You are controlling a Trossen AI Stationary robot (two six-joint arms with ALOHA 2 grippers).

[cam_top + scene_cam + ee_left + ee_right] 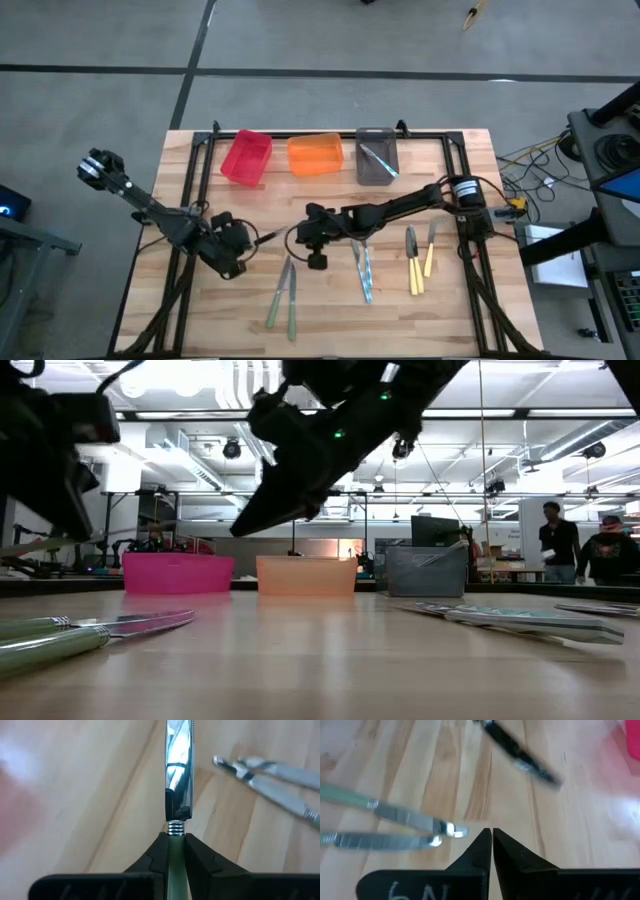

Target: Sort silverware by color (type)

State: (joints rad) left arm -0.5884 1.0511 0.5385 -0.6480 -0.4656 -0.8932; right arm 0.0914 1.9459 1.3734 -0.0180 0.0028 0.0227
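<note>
My left gripper [175,851] is over the table's left middle [238,245], shut on a green-handled knife [178,775] whose silver blade points out past the fingertips. My right gripper [491,840] hangs shut and empty above the table's middle [316,250]. Two more green-handled utensils [285,295] lie flat near the near edge and show in the right wrist view [395,827]. A pair of light blue ones [363,270] and three pale yellow ones [418,258] lie to their right. One light blue utensil [378,160] rests in the grey bin. My left gripper pinches the knife's green handle [176,865] between its two fingers, at the end next to the blade's ribbed collar [175,827]. The handle runs back along the fingers, not across them. The blade sticks straight out ahead over the wood; whether it touches the table I cannot tell.
Three bins stand in a row at the far edge: red [246,156], orange [315,154] and grey [377,157]. A dark frame rail [200,175] borders the table. People stand in the room beyond [560,540]. Bare wood lies between the bins and the arms.
</note>
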